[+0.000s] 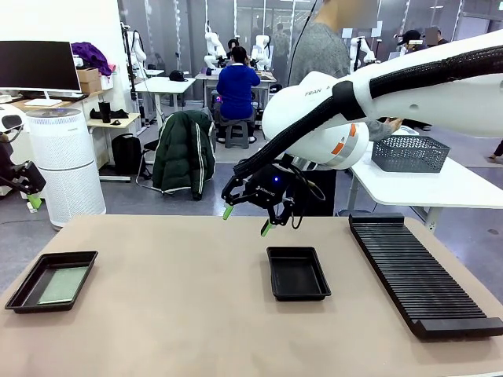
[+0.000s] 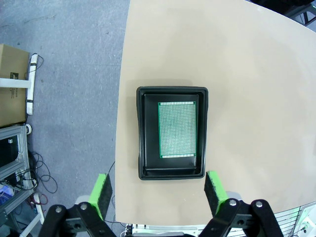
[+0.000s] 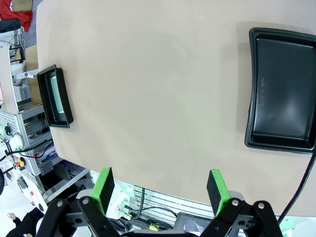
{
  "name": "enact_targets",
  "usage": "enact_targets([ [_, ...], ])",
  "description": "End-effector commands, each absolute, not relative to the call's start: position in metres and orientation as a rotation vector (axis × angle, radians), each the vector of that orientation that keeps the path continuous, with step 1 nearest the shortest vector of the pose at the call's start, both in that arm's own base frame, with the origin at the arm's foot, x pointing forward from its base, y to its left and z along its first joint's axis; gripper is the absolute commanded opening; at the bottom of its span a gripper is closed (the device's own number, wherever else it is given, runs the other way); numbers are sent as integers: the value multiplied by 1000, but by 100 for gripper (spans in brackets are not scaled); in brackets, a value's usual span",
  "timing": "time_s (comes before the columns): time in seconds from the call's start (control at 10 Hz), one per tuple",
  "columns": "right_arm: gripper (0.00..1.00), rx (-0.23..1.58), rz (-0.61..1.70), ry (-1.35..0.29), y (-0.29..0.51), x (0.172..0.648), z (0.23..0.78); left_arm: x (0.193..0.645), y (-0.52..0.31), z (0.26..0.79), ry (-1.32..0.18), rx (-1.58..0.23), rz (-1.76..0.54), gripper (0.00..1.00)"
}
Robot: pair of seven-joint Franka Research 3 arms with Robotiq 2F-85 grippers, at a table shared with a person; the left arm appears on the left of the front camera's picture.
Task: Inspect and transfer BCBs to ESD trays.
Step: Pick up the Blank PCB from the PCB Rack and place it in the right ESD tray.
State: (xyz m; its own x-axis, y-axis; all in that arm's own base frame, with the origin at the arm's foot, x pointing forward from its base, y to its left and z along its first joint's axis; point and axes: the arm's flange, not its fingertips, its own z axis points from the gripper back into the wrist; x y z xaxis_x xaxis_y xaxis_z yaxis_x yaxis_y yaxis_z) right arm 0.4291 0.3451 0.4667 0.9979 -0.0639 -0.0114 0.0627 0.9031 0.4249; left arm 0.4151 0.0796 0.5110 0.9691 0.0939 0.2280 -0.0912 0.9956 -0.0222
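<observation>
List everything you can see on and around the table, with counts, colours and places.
ESD trays: two, glossy black; one at the table's left end, one mid-table, empty
BCB: one, green, flat in the left tray
rack: one, black, ribbed, table's right side
mesh basket: one, grey, white table behind
person: one, grey top, far side
left gripper: open, empty, facing down at the left tray
right gripper: open, empty, above mid-table

below me the smooth tan table (image 1: 181, 314) looks matt, the left tray (image 2: 149, 133) and middle tray (image 3: 284, 89) are glossy black plastic, and the bcb (image 2: 177, 129) has a finely dotted green face.
</observation>
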Motion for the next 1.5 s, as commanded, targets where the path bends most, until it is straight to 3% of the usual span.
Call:
enact_targets([
  [0.0,100,433,-79,-4,346,428,468,414,80,508,-243,-10,92,100],
  [1.4,100,433,-79,-4,346,428,468,414,80,508,-243,-10,92,100],
])
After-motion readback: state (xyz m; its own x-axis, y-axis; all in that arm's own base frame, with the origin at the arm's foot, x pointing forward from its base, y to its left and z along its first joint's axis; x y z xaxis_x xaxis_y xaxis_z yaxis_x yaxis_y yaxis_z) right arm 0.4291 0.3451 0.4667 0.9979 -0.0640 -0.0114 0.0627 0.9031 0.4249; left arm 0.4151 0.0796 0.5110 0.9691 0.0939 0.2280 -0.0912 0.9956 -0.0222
